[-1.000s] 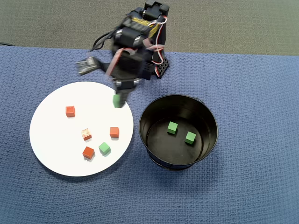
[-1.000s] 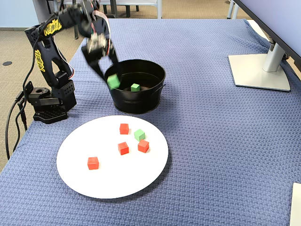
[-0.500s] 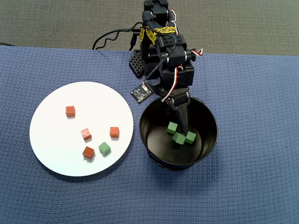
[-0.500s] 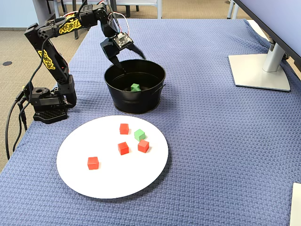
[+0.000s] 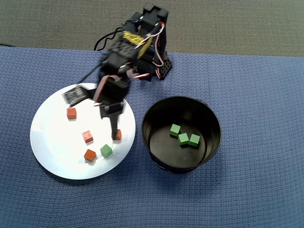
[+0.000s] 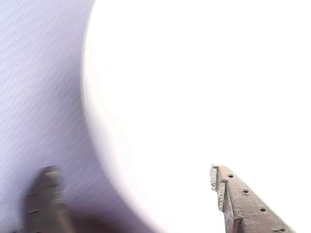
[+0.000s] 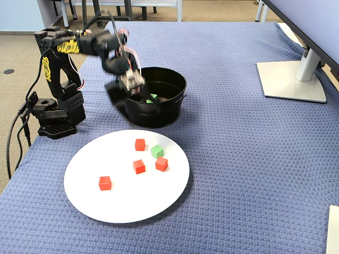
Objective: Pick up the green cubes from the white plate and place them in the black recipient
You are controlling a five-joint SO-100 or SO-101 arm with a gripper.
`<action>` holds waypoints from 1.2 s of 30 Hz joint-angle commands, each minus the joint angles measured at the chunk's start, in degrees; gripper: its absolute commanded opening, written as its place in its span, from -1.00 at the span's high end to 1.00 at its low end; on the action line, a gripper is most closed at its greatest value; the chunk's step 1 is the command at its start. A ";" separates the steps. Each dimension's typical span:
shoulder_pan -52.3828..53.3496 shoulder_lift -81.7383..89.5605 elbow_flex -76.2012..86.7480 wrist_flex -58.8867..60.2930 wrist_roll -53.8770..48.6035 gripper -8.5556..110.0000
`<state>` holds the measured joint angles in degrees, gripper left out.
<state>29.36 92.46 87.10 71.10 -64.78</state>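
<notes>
One green cube [image 5: 106, 151] lies on the white plate [image 5: 52, 142] near its right edge; it also shows in the fixed view [image 7: 157, 151]. Three green cubes [image 5: 183, 138] lie in the black recipient [image 5: 156, 114]. In the overhead view my gripper [image 5: 113, 130] hangs blurred over the plate, just above the green cube and over an orange-red cube [image 5: 118, 135]. In the fixed view the gripper [image 7: 132, 82] is blurred at the left rim of the recipient [image 7: 159, 114]. In the wrist view the gripper [image 6: 131, 184] is open and empty over the plate's edge [image 6: 160, 97].
Other orange-red cubes [image 5: 71, 113] [image 5: 87, 137] [image 5: 90, 155] lie on the plate. The arm's base [image 7: 53, 114] stands behind the plate. A monitor foot [image 7: 291, 79] stands at the far right on the blue cloth [image 5: 256, 190].
</notes>
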 commanded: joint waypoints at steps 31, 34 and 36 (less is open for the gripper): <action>-6.42 -21.27 -5.10 -9.23 -9.05 0.46; -6.24 -21.88 -5.01 -9.67 -11.60 0.45; -6.15 -22.06 -5.01 -9.76 -12.92 0.45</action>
<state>23.91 69.96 82.53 62.67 -74.88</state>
